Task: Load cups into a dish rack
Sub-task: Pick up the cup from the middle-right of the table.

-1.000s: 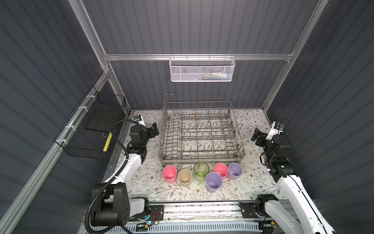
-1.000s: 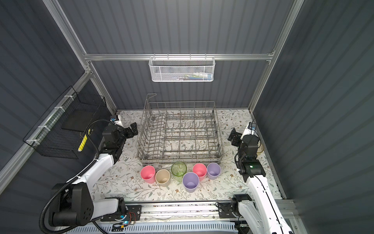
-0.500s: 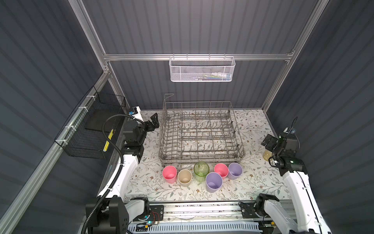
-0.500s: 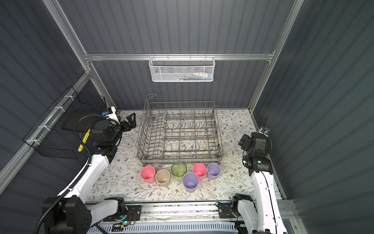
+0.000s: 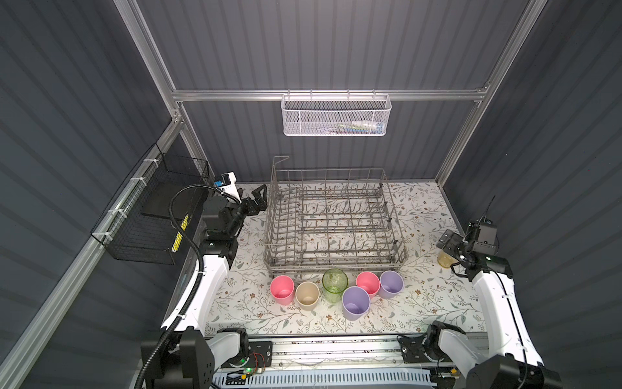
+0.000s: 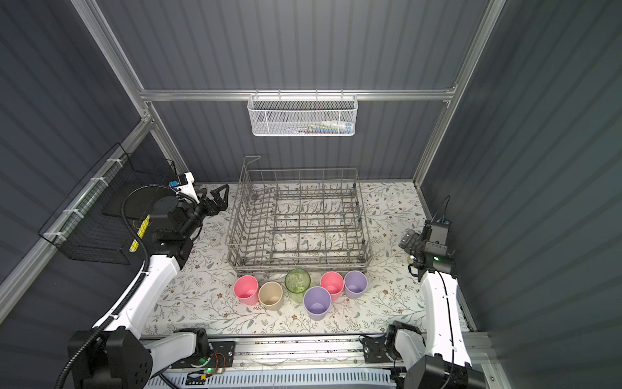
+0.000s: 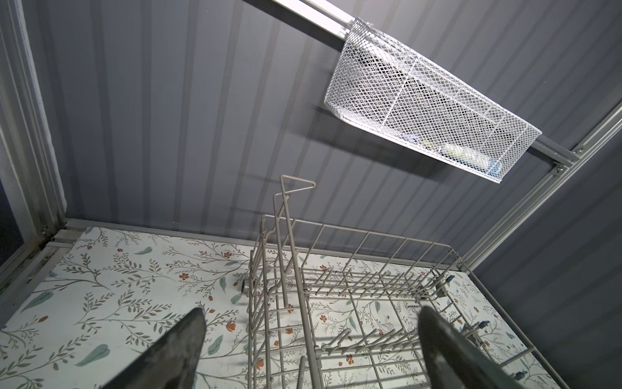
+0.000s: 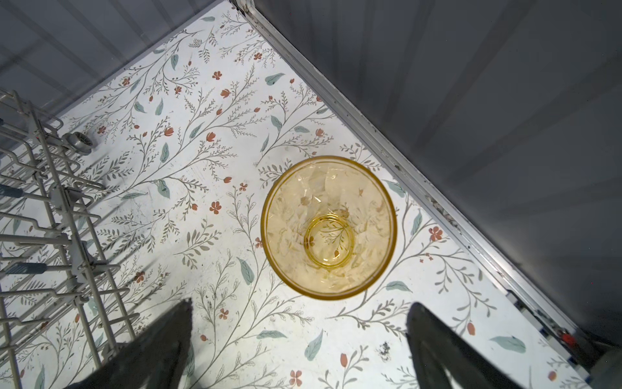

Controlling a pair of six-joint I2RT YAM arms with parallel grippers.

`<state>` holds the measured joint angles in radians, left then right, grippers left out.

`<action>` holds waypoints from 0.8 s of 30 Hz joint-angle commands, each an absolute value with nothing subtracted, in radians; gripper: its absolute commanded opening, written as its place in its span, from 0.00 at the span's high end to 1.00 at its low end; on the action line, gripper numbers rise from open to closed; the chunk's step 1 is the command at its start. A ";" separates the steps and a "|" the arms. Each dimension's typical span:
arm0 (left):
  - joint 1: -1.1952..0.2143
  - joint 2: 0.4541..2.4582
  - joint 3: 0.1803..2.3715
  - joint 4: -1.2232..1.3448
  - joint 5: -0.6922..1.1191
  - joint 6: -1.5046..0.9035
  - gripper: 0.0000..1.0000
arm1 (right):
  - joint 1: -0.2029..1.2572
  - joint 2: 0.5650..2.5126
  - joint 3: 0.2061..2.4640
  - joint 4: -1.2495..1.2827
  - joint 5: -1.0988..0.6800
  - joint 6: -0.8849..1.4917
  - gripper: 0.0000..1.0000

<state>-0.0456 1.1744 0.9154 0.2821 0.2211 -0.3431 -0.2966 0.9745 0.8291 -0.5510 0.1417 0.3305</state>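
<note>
Amber glass tumbler (image 8: pixel 328 227) stands upright, mouth up, on the floral-printed table (image 8: pixel 208 235). It is alone near the right wall, apart from the grey wire dish rack (image 5: pixel 336 262). The right gripper (image 8: pixel 301 308) hovers above it, jaws spread wide, holding nothing.

Clear and faceted, the glass tapers to a small thick base. It looks rigid, probably heavier than plastic, slippery and breakable. A gentle grip across the wide upper wall, one finger on each side, seems safest.

The rack is empty: thin stiff wire, upright tines, tall grid sides. Just in front of it six cups stand close together, mouths up. They are a pink cup (image 5: pixel 282 289), a beige cup (image 5: pixel 307 295), a clear green glass tumbler (image 5: pixel 335 283), a second pink cup (image 5: pixel 368 286) and two lilac cups (image 5: pixel 356 303). The plastic ones look matte and are likely light.

The left gripper (image 7: pixel 311 311) hangs spread and empty beside the rack's far left corner.
</note>
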 commanded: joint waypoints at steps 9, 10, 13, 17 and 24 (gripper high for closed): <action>-0.055 1.160 0.908 0.332 0.282 -0.371 0.03 | -0.304 1.034 0.858 -0.552 0.088 0.327 0.02; -0.055 1.161 0.906 0.335 0.284 -0.373 0.03 | -0.304 1.036 0.856 -0.551 0.092 0.326 0.02; -0.056 1.170 0.908 0.340 0.300 -0.378 0.03 | -0.305 1.040 0.854 -0.548 0.102 0.319 0.03; -0.057 1.179 0.905 0.351 0.311 -0.388 0.03 | -0.305 1.043 0.857 -0.534 0.068 0.319 0.04; -0.057 1.180 0.897 0.358 0.314 -0.390 0.03 | -0.304 1.020 0.880 -0.548 0.055 0.313 0.05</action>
